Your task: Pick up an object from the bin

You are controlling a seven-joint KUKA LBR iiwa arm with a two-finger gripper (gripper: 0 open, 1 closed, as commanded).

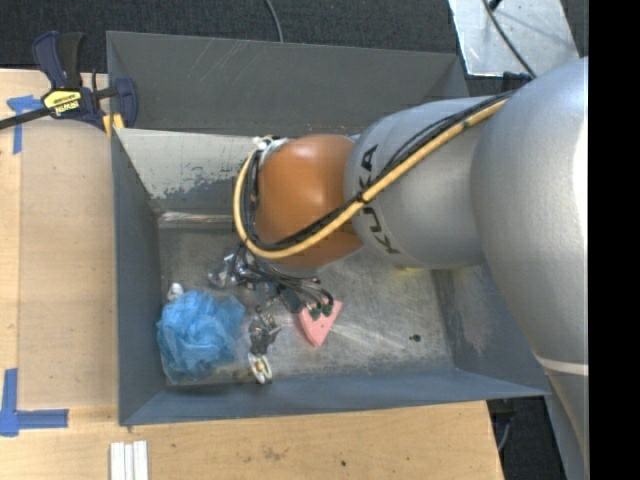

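Observation:
My gripper [263, 340] hangs under the arm's wrist, low over the front left part of the bin floor. Its metal tip reaches down close to the front wall. A blue fluffy bath sponge [200, 333] lies right beside it on the left, in the front left corner, touching or nearly touching the gripper. A small pink wedge-shaped thing [320, 323] lies on the floor just right of the gripper, partly under the wrist's cables.
The arm and its orange cover reach in from the right and hide the middle and back of the bin floor. The front wall stands close in front of the gripper's tip. Bare floor shows to the right of the pink thing.

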